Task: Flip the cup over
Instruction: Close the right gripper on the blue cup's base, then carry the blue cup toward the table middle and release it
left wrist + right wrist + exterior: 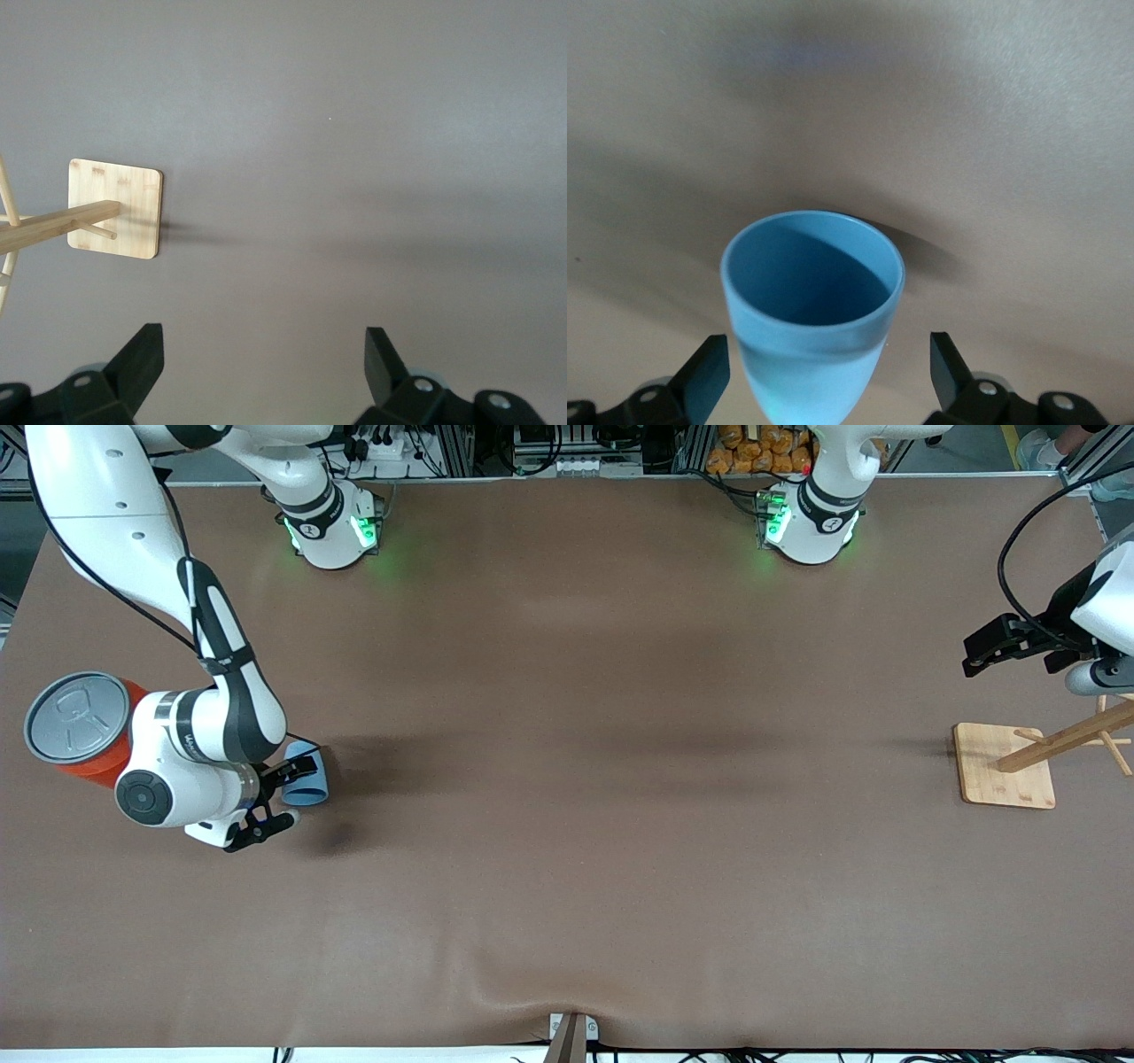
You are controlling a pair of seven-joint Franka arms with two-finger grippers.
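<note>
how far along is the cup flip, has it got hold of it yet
Early stage. Done: the right end effector has reached the cup, which sits between its open fingers in the right wrist view, beside the orange can. In hand: closing on the cup; no grip shows yet. Left: grasp, lift, flip, set down. The left end effector waits open over the table near the wooden rack.

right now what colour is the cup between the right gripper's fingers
Light blue, plain inside and out; the cup shows best in the right wrist view.
</note>
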